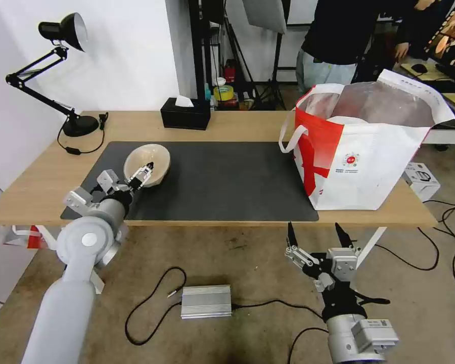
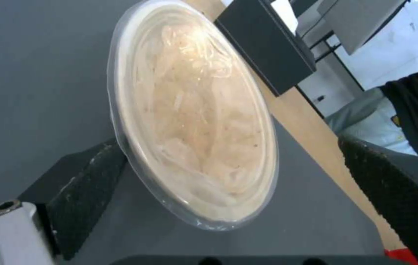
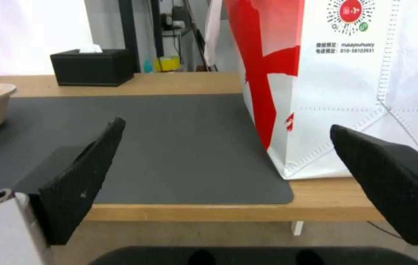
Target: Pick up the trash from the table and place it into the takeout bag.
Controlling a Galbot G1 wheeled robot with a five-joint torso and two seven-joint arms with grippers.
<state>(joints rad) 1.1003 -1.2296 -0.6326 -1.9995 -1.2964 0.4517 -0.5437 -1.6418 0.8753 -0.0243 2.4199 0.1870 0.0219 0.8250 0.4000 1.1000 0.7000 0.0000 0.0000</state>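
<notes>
Bare mat (image 1: 227,182) between pulp bowl (image 1: 147,164) and takeout bag (image 1: 361,151).

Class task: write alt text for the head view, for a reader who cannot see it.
The left gripper reaches the rim of a beige bowl on a dark mat on a wooden table. A red-and-white takeout bag stands at the table's right end; the right gripper hangs open below the table edge.
</notes>
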